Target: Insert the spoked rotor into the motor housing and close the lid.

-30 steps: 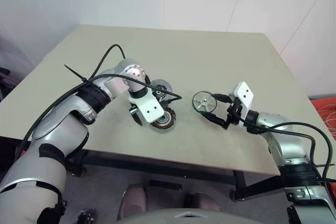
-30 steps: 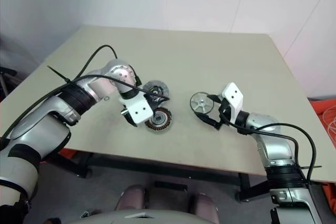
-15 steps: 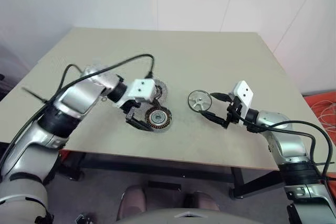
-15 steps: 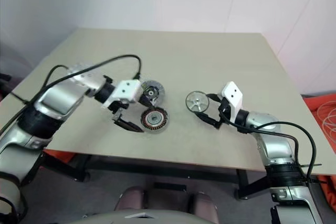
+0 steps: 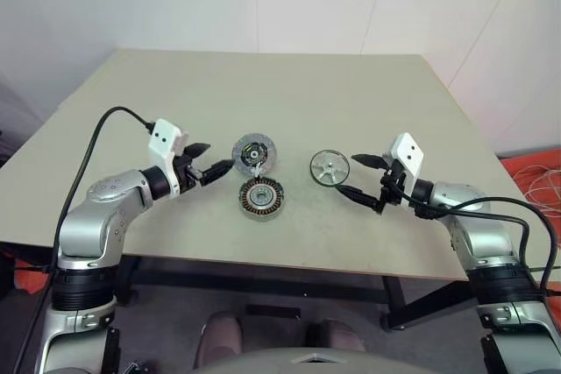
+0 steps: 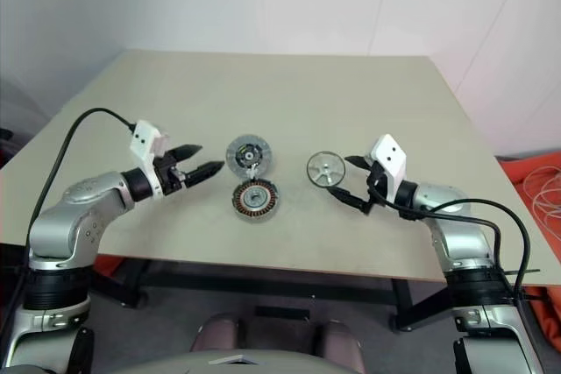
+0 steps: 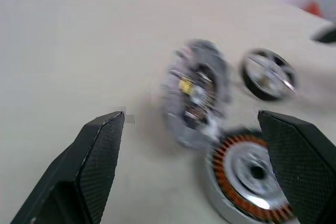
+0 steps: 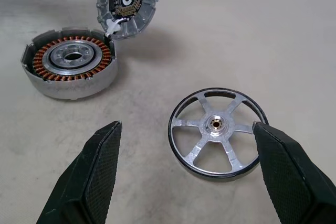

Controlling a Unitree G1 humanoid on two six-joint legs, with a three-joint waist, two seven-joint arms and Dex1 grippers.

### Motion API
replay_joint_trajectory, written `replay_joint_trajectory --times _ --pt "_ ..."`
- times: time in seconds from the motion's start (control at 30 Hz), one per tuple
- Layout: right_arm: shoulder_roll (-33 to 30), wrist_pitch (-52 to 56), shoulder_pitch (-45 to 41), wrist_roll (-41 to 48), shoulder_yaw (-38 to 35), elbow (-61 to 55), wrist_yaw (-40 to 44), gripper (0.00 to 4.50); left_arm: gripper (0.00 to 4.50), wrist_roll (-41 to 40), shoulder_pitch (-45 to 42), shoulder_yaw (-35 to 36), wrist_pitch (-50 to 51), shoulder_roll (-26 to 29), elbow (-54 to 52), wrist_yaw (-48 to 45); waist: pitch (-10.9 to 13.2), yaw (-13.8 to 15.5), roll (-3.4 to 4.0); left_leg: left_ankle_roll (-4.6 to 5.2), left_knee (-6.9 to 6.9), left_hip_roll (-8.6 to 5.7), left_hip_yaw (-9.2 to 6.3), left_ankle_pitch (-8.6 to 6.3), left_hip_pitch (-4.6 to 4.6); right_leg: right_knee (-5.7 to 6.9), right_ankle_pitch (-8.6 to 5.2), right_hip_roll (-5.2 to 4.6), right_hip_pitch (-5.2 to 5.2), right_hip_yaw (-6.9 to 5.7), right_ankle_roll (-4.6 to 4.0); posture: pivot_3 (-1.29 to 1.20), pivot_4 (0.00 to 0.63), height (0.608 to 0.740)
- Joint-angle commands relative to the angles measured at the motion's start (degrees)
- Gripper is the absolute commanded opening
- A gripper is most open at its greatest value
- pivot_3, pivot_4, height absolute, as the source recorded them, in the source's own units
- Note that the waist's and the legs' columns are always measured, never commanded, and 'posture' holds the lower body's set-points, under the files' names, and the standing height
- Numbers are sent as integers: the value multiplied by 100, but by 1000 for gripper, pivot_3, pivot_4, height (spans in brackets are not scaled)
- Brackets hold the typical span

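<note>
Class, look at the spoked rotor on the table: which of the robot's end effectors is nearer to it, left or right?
Right. The right end effector hovers open just beside the spoked rotor, while the left end effector sits farther off, beyond the lid and motor housing.

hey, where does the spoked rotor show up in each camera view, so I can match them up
Left eye view: rotor right of centre on the table, just ahead of the right gripper.
Right eye view: rotor in the matching spot.
Left wrist view: rotor at the far side, beyond the housing.
Right wrist view: rotor close in front of the fingers.
Shared landmark: the copper-wound housing, beside the lid.
</note>
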Motion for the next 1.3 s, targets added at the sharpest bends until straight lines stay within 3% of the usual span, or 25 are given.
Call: replay_joint_trajectory --times 0.03,0.17,0.37,0.63,1.27,1.3 --pt "3 -137 -166 31 -23 -53 21 4500 4302 663 18 243 -959 -7 713 897 0 -10 1 0 -3 0 0 0 1 -3 -1 1 10 0 1 0 0 740" --pt "-38 -155 -161 25 -60 -30 36 4500 4302 1158 -84 302 -1826 -84 1561 1701 -1 -20 0 4 -7 8 -9 -2 5 -38 0 11 19 -10 6 0 0 740" --pt "-52 -132 -147 28 -92 -78 -3 4500 4302 1265 -509 475 -1894 -432 2376 2701 -4 22 -9 33 -2 -3 -14 -19 -12 -55 25 2 24 -10 -26 0 0 740" --pt "-34 -122 -136 40 -91 -117 -48 4500 4302 1213 -717 285 -1896 -488 3031 2615 -3 -6 -10 33 -3 -1 -13 -20 -11 -55 25 2 20 -11 -25 0 0 740" --pt "-52 -122 -152 49 -90 -86 -28 4500 4302 1031 -371 346 -1078 -595 2938 2774 -3 -4 -9 32 -3 -1 -12 -19 -7 -55 25 2 22 -11 -26 0 0 740" --pt "-52 -118 -155 50 -90 -85 -27 4500 3920 1006 -377 341 -1076 -594 2949 2732 -4 -5 -9 32 -4 0 -12 -19 -7 -55 25 2 22 -11 -25 0 0 740"
